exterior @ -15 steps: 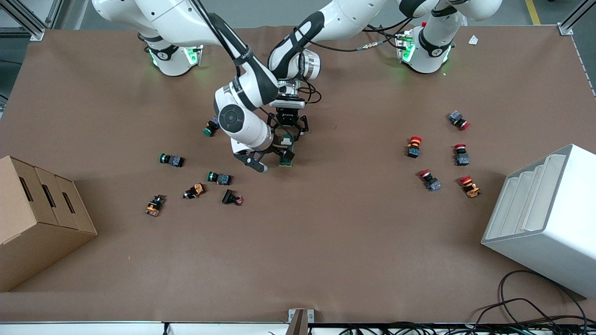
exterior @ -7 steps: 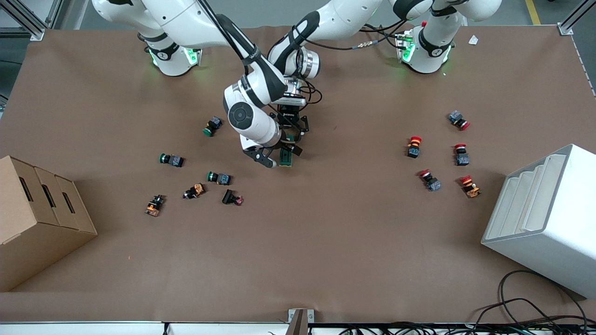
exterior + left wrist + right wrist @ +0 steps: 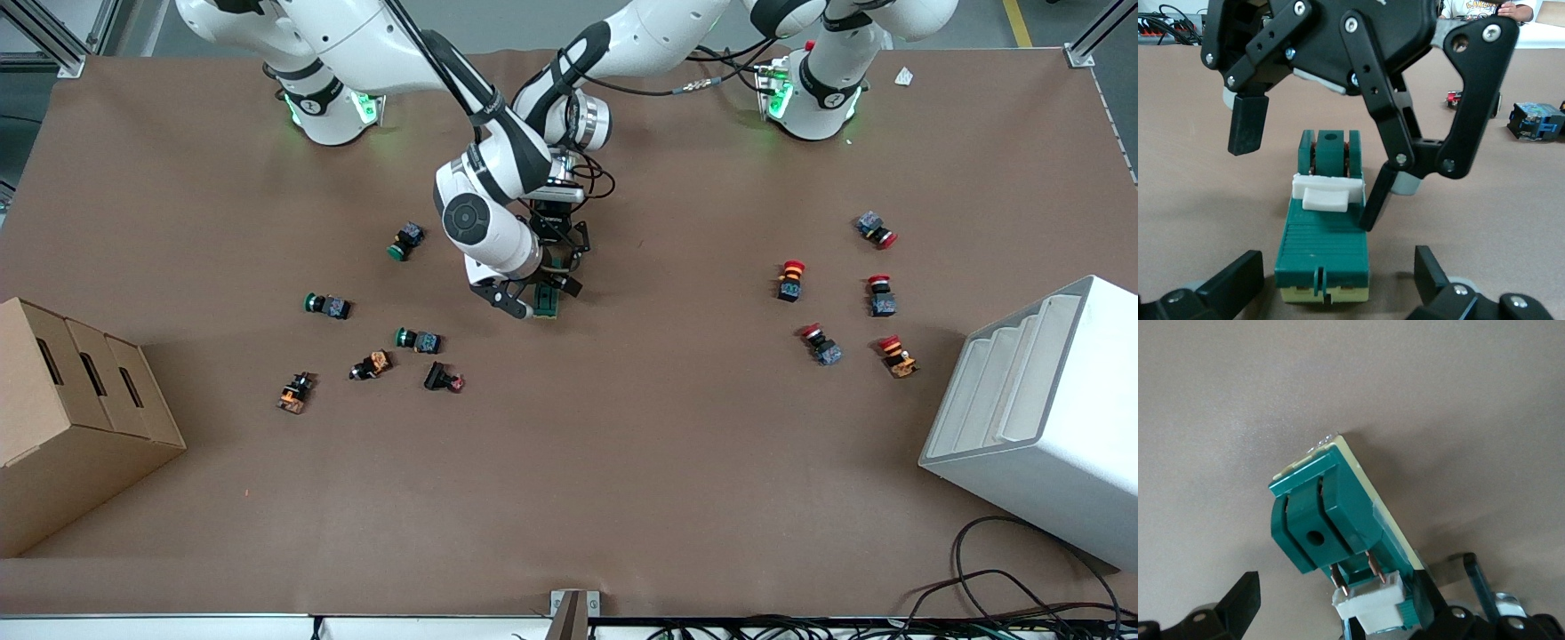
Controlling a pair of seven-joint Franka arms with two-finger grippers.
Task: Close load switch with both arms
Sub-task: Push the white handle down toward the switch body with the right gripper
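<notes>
Since a second ago, the right gripper (image 3: 524, 298) has closed in on the load switch (image 3: 548, 300) mid-table, jaws open; the left gripper (image 3: 558, 260) straddles it, open. Lever (image 3: 1327, 193) not yet pressed.

Load switch (image 3: 548, 303) flat on the brown worktop (image 3: 622, 462) near its middle; right gripper (image 3: 524, 298) low beside it, fingers spread; left gripper (image 3: 558, 267) just over the switch, partly hidden by the right arm; green push-buttons (image 3: 418, 340) toward the right arm's end; red ones (image 3: 789, 280) toward the left arm's end.
</notes>
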